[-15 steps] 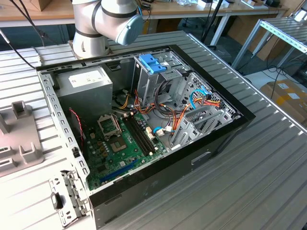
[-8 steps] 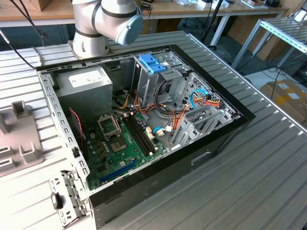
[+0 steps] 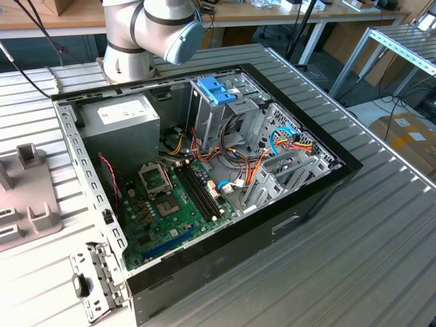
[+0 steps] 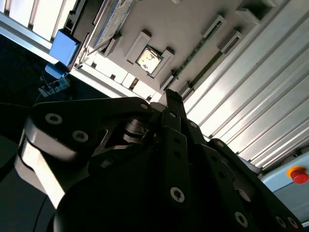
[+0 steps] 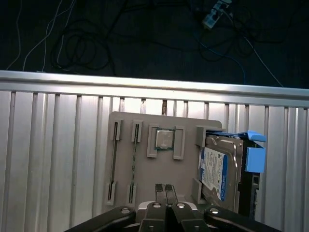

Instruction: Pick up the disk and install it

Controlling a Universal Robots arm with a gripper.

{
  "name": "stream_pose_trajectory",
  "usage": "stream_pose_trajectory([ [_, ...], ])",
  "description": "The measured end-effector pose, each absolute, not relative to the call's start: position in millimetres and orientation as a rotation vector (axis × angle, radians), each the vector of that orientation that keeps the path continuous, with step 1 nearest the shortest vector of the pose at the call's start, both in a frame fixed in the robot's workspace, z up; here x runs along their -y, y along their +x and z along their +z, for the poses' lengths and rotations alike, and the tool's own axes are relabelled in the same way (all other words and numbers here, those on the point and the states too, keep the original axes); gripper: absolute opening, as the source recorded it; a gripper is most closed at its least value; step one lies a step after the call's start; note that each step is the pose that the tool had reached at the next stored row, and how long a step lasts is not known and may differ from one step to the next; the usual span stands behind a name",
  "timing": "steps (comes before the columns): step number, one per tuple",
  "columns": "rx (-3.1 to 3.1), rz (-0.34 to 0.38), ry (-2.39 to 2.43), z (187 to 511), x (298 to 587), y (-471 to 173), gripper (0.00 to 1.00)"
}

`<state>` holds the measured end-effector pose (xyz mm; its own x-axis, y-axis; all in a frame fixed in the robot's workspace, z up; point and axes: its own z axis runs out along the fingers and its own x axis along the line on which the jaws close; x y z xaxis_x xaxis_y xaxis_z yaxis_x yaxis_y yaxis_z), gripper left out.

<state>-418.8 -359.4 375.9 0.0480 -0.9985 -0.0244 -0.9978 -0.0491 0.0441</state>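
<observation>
My end effector (image 5: 164, 187) is pressed together, empty, over the grey tray (image 5: 145, 179). The disk (image 5: 218, 169) lies in the tray's end slot, beside the chip (image 5: 164, 139). Risk, I judge: going down unopened or off-centre, I'd knock the disk askew.

A ribbed metal table (image 3: 381, 259) stands before wooden workbenches (image 3: 75, 17).

The disk (image 5: 221, 169) is dull silver metal (blue plastic tabs (image 5: 255, 154), smooth label (image 5: 212, 170)); the tray (image 5: 145, 180) looks matt grey plastic, the table (image 5: 53, 145) ribbed bright metal.
</observation>
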Motion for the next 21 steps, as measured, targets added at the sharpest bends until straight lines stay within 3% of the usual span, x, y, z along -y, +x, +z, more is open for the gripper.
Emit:
stream_pose_trajectory([
  [3,2.155,-0.075,2.264,375.9,359.4,-418.8,0.11],
  [4,2.154,-0.075,2.264,375.9,359.4,-418.8,0.17],
  [6,2.154,-0.075,2.265,375.9,359.4,-418.8,0.17],
  [10,2.152,-0.075,2.267,375.9,359.4,-418.8,0.42],
  [21,2.149,-0.075,2.270,375.9,358.9,-418.8,0.42],
])
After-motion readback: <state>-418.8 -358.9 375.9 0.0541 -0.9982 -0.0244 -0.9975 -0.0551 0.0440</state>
